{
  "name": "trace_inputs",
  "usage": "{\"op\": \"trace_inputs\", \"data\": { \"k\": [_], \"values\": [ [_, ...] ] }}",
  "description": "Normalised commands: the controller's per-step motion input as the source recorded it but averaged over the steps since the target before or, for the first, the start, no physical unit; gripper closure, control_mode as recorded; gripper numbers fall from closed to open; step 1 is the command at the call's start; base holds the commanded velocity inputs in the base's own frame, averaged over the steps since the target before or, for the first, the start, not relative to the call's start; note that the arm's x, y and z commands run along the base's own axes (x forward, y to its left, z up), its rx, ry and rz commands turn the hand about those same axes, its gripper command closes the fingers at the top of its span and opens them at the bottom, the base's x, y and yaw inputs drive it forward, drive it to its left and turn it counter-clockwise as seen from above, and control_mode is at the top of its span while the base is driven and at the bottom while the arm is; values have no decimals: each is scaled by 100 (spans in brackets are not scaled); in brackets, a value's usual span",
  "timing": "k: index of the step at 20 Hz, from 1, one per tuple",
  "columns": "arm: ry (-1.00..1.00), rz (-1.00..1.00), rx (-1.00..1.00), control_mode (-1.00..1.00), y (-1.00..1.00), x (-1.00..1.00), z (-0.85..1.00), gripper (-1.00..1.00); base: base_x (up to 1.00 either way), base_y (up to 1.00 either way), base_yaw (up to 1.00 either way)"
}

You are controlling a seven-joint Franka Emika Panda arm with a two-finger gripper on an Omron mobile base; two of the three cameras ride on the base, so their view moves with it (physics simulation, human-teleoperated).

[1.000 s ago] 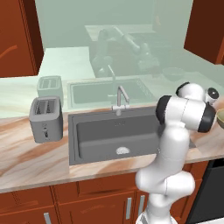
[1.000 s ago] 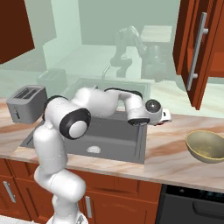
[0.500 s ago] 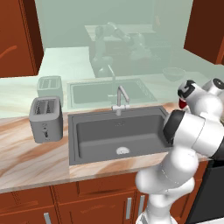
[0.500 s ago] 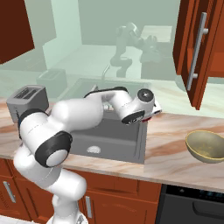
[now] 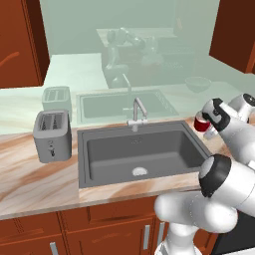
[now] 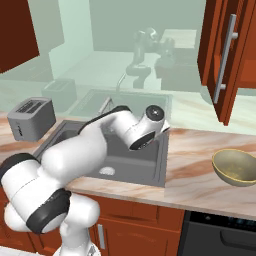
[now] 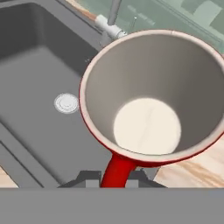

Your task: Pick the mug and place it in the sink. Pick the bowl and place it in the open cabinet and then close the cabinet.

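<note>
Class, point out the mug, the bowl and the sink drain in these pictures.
mug [image 7: 148,127]: hand view, pale inner floor of the cup.
bowl [image 6: 235,167]: right base view, olive inner wall.
sink drain [image 5: 140,172]: left base view, round pale disc on the basin floor.

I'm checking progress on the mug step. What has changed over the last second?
The gripper, shut on the small red mug by its handle, swung from the counter right of the dark grey sink toward its right edge. The grey toaster and olive-tan bowl stayed put.
</note>
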Motion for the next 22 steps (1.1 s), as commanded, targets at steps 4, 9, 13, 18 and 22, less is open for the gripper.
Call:
{"op": "trace_inputs", "data": {
  "k": [4,9,13,18,22],
  "values": [
    [12,45,1,-100,57,-2,10,100,0,0,0],
    [29,42,1,-100,54,13,27,100,0,0,0],
    [31,33,0,-100,9,25,31,100,0,0,0],
    [30,21,0,-100,0,14,4,100,0,0,0],
    [5,16,1,-100,4,0,-2,100,0,0,0]
  ]
}}
